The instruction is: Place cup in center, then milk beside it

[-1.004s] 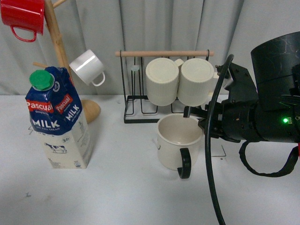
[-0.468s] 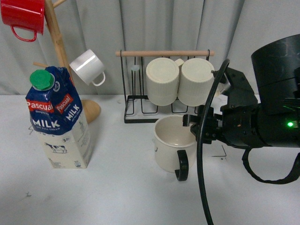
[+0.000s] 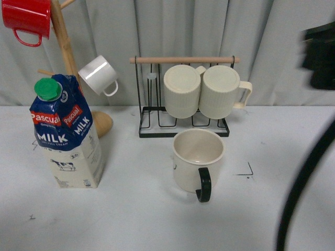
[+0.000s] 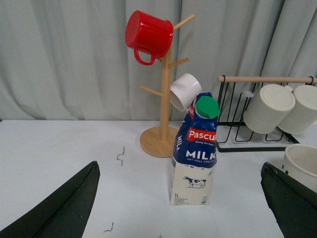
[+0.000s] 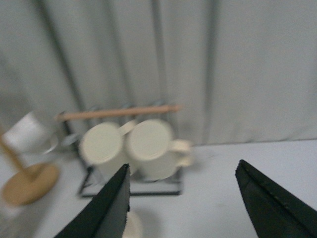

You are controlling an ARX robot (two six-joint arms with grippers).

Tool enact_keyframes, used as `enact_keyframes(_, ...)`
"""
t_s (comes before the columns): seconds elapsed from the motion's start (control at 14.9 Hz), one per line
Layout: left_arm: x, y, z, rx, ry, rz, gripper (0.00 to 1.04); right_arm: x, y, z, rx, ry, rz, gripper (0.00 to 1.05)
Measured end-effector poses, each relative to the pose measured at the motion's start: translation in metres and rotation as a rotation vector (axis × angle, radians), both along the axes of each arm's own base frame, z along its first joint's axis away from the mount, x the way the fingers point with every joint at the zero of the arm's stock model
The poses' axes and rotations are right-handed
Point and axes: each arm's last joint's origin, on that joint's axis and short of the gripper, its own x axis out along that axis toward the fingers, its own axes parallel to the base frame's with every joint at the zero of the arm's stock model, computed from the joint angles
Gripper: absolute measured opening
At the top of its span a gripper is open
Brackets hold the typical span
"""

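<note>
Standing upright near the middle of the white table (image 3: 157, 219), the cup (image 3: 194, 157) is a wide cream mug with a black handle (image 3: 204, 185) turned toward the table's front edge. Nothing grips or touches it. Well apart from it, on the left half of the table, the milk (image 3: 67, 137) stands upright: a tall carton with a blue top, red Pascual labels, a cow on its cream lower part and a round green cap (image 3: 47, 89). Just behind the cup, toward the back edge, a black wire rack (image 3: 172, 60) with a wooden bar holds two ribbed cream mugs (image 3: 182, 91) side by side. Behind the milk, a wooden mug tree (image 3: 63, 47) carries a red mug (image 3: 26, 18) up high and a small white mug (image 3: 97, 75) lower down.

The left claw (image 4: 178, 166) is spread wide, its two dark fingers (image 4: 64, 208) holding and touching nothing; the milk carton shows between them, farther off. The right claw (image 5: 183, 163) is also spread wide and empty, in a blurred wrist view facing the rack and the grey curtain (image 5: 247, 64). In the front view only a blurred dark piece of the right arm (image 3: 319, 55) shows at the upper right, with a black cable (image 3: 306, 178) curving below it.
</note>
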Motion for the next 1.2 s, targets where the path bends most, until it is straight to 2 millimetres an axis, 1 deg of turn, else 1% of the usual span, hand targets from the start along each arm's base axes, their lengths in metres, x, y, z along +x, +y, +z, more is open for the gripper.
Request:
enact_keyframes(0.07, 0.000, 0.000, 0.000, 0.000, 0.000, 0.000, 0.98, -0.015, -0.020, 0.006, -0.028, -0.049, -0.085, 0.51)
enact_keyframes(0.13, 0.000, 0.000, 0.000, 0.000, -0.001, -0.002, 0.98, -0.026, -0.029, 0.000, -0.050, -0.043, -0.100, 0.40)
enact_keyframes(0.2, 0.000, 0.000, 0.000, 0.000, -0.001, -0.002, 0.98, -0.037, -0.035, -0.013, -0.076, 0.002, -0.083, 0.27)
enact_keyframes(0.27, 0.000, 0.000, 0.000, 0.000, -0.001, -0.001, 0.98, -0.045, -0.040, -0.020, -0.087, 0.020, -0.075, 0.16)
enact_keyframes(0.33, 0.000, 0.000, 0.000, 0.000, -0.001, 0.000, 0.98, -0.051, -0.045, -0.019, -0.088, 0.007, -0.076, 0.07)
enact_keyframes(0.4, 0.000, 0.000, 0.000, 0.000, -0.001, -0.001, 0.98, -0.060, -0.051, -0.017, -0.088, -0.020, -0.082, 0.02)
enact_keyframes(0.6, 0.000, 0.000, 0.000, 0.000, -0.001, -0.001, 0.98, -0.080, -0.062, -0.027, -0.092, 0.003, -0.082, 0.02)
enact_keyframes(0.74, 0.000, 0.000, 0.000, 0.000, -0.001, -0.001, 0.98, -0.090, -0.067, -0.027, -0.090, -0.011, -0.083, 0.02)
enact_keyframes(0.8, 0.000, 0.000, 0.000, 0.000, -0.001, -0.001, 0.98, -0.095, -0.069, -0.031, -0.085, -0.045, -0.086, 0.02)
enact_keyframes(0.87, 0.000, 0.000, 0.000, 0.000, -0.001, -0.002, 0.98, -0.099, -0.077, -0.040, -0.090, 0.002, -0.072, 0.02)
enact_keyframes(0.94, 0.000, 0.000, 0.000, 0.000, 0.000, 0.000, 0.98, -0.103, -0.081, -0.044, -0.091, 0.027, -0.095, 0.02)
enact_keyframes(1.07, 0.000, 0.000, 0.000, 0.000, -0.001, -0.001, 0.98, -0.110, -0.080, -0.037, -0.089, -0.015, -0.086, 0.02)
enact_keyframes(1.2, 0.000, 0.000, 0.000, 0.000, -0.001, -0.001, 0.98, -0.115, -0.080, -0.035, -0.089, -0.016, -0.086, 0.02)
